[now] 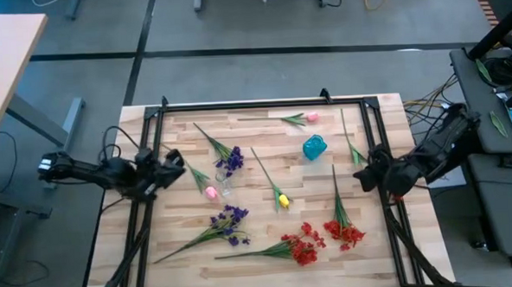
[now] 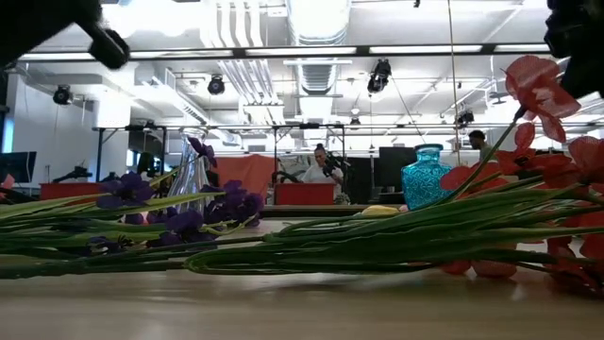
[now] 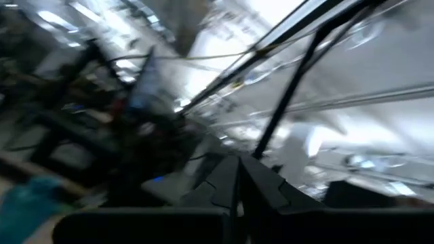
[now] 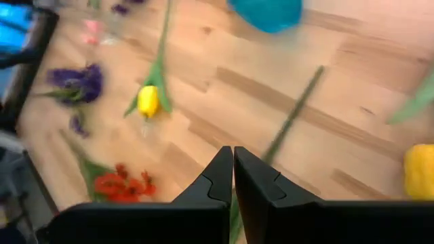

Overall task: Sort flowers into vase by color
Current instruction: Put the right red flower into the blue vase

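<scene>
Long green-stemmed flowers lie on the wooden table. There are purple sprays [image 1: 229,160] [image 1: 229,222], red sprays [image 1: 302,245] [image 1: 345,235], pink tulip buds [image 1: 210,192] [image 1: 311,117] and a yellow tulip bud [image 1: 283,199]. A blue vase [image 1: 314,146] stands at the middle right. A clear glass vase [image 2: 192,179] stands nearer the left. My left gripper [image 1: 177,167] is shut and empty at the left edge, and its wrist view [image 3: 237,186] looks up into the room. My right gripper [image 1: 361,175] is shut and empty above the table's right side, over a green stem [image 4: 291,122].
A black metal frame [image 1: 263,103] runs around the table's edges. Another yellow bud [image 4: 420,171] lies close by my right gripper. Bare wood shows in the far left corner [image 1: 182,129]. People sit at desks in the room beyond [image 2: 321,170].
</scene>
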Robot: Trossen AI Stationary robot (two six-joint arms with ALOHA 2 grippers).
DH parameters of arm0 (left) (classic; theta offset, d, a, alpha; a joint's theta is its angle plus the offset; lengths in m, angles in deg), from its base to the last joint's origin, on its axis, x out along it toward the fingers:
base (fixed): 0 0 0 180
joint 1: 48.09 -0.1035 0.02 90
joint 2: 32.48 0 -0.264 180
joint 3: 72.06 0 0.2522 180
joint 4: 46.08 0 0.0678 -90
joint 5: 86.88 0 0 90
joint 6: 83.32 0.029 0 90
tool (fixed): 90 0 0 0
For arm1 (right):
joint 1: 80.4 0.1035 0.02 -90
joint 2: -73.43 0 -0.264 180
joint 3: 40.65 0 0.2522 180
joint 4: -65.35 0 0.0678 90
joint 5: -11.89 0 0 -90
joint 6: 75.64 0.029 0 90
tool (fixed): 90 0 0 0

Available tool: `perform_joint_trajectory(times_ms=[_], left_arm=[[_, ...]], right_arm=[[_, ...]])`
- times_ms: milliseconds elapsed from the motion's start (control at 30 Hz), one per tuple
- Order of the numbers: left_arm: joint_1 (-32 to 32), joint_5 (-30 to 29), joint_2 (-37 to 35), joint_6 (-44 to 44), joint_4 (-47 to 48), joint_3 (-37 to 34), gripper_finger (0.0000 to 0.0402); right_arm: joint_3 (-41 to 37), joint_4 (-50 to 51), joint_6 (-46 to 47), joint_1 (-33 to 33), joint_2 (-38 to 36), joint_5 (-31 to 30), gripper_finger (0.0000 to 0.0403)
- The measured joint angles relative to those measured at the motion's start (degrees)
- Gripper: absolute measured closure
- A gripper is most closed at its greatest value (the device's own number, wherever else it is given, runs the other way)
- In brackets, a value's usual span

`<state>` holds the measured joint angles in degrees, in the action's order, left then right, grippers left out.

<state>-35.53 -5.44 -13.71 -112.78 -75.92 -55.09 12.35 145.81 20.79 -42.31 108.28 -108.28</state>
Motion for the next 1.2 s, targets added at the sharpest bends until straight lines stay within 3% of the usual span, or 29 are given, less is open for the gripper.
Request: perform_joint_trajectory(times_ms=[200, 467, 667, 967, 1200], left_arm=[[0.0, -6.5, 7.6, -0.4, 2.6, 2.3, 0.0402], [0.0, -2.1, 12.4, 6.4, 6.9, 6.7, 0.0402], [0.0, -1.4, 15.6, 6.8, 26.0, 16.0, 0.0402], [0.0, -1.3, 25.0, 13.7, 44.7, 29.5, 0.0402], [0.3, 0.1, 31.8, 19.7, 49.0, 34.4, 0.0402]], right_arm=[[3.9, -0.1, -3.8, 0.0, 4.9, -4.7, 0.0394], [5.0, 0.9, -5.3, -0.3, 8.1, -6.9, 0.0394], [5.0, -0.1, -5.2, -0.4, 8.2, -5.6, 0.0394], [5.0, -0.4, -2.0, -0.4, 8.9, -5.6, 0.0394], [5.1, -6.9, -4.0, -0.4, 10.6, -4.2, 0.0372]])
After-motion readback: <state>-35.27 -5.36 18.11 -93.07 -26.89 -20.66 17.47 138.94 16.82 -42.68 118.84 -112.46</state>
